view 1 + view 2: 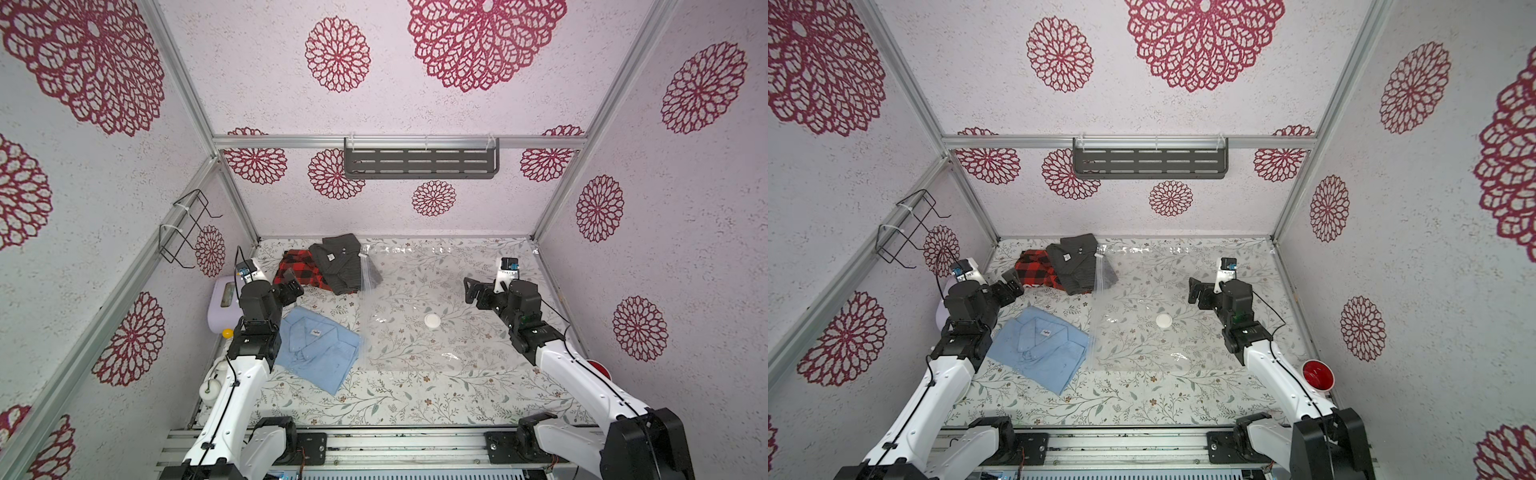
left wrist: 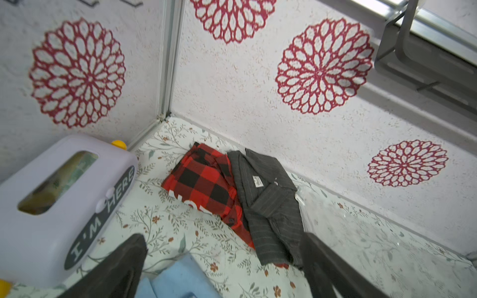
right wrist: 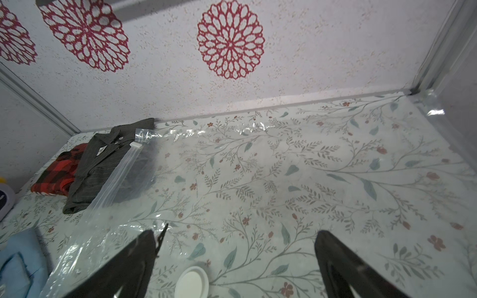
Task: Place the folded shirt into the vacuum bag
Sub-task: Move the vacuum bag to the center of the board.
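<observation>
The near strip of the tabletop [image 1: 415, 399] lay bare. The vacuum bag [image 1: 457, 291] lay flat across middle and right, only its white valve cap [image 1: 432, 321] raised. The left side was crowded: blue shirt [image 1: 320, 349], grey shirt [image 1: 340, 266], plaid shirt [image 1: 297, 266], lilac tissue box [image 1: 222, 307], with a narrow bare lane behind the blue shirt.

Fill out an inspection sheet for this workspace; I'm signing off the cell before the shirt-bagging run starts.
Surface: floral-covered table, no spills seen.
Job's things: vacuum bag flat mid-table, valve cap up; light blue shirt folded beside its zip edge; grey shirt partly overlapped by that edge.
Clutter: red plaid shirt partly under the grey one; lilac tissue box at table's edge.
Grippers: left gripper and right gripper open, empty.
Cables: black cables routed tidily, none seen snagged.
Surroundings: patterned walls, grey shelf, wire rack, red cup off-table.
</observation>
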Tool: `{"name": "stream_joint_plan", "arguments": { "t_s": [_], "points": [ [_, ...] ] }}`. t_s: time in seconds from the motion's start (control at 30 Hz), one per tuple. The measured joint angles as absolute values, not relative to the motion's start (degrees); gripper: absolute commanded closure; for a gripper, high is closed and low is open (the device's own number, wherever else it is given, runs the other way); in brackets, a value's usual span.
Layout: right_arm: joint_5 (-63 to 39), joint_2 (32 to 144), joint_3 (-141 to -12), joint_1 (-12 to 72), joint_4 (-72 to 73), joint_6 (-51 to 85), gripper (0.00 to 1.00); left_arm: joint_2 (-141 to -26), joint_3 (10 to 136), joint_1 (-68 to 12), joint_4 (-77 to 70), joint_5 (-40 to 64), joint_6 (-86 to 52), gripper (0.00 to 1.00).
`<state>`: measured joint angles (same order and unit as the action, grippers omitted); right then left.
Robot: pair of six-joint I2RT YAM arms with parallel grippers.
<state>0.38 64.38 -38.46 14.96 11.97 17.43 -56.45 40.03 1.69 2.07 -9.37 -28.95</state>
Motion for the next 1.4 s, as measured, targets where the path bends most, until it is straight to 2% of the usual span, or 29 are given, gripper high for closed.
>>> {"name": "stream_joint_plan", "arguments": {
  "t_s": [0.37, 0.6, 0.97, 1.4],
  "points": [
    [-5.30, 70.26, -39.86, 14.98, 5.65, 20.82, 0.00, -69.25, 35.66, 1.08, -1.04, 7.05, -40.21, 0.03],
    [-8.03, 80.07, -42.85, 15.05, 2.55, 21.61, 0.01, -79.64, 38.76, -6.00, -2.42, 14.39, -41.15, 0.03],
    [-10.26, 94.72, -46.15, 12.29, 1.58, 21.89, 0.01, -91.11, 45.39, -15.33, -4.69, 16.75, -41.47, 0.03],
    [-10.52, 95.81, -46.85, 1.50, 2.68, 22.04, 0.01, -96.38, 48.01, -21.69, -7.92, 18.02, -43.11, 0.03]
  ]
}}
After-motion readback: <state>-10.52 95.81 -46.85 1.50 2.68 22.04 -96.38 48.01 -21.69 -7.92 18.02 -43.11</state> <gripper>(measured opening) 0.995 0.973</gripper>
